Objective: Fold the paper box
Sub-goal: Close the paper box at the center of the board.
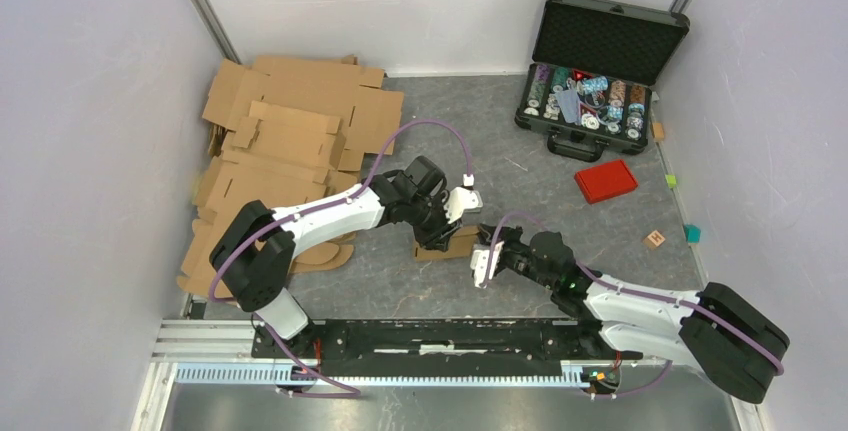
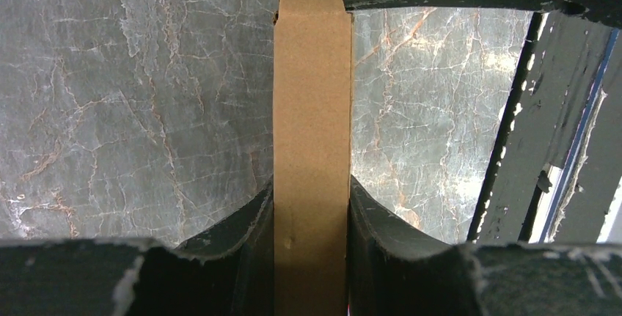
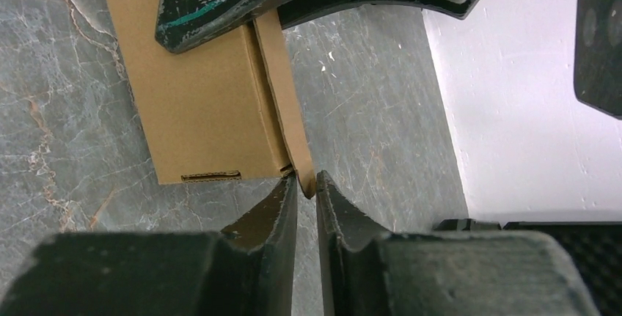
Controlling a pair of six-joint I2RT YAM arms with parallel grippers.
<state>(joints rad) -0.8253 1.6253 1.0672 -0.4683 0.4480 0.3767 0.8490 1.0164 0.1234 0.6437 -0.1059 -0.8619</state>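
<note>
at the near edge, closest to the top camera, a black mounting rail (image 1: 440, 336) is seen, with both arm bases bolted to it. beyond it a grey marbled table (image 1: 400, 286) is spread out. a heap of large flat brown cardboard sheets (image 1: 290, 131) is piled far behind the paper box (image 1: 457, 247), toward the left of the top view. an open black case (image 1: 595, 71), filled with poker chips and cards, is stood well behind the paper box, toward the right. the left arm (image 1: 320, 213) and the right arm (image 1: 640, 303) are both reached in toward the paper box, which lies on the table between the two wrists, just ahead of the rail's middle. a red rectangular lid (image 1: 606, 180) is laid flat between the paper box and the case.

the left gripper (image 2: 312, 191) is brought down over the paper box (image 2: 312, 111), and its fingers (image 2: 242, 235) are clamped on a narrow upright panel of it, one on each face. the right gripper (image 3: 306, 184) is set at the box's other end. its fingers (image 3: 279, 213) are drawn almost together, with the tip of a thin side flap of the paper box (image 3: 205, 111) pinched in the slit between them.

a small wooden block (image 1: 655, 239), a teal cube (image 1: 692, 234) and a green cube (image 1: 671, 180) are scattered well apart from the paper box, by the right wall.
</note>
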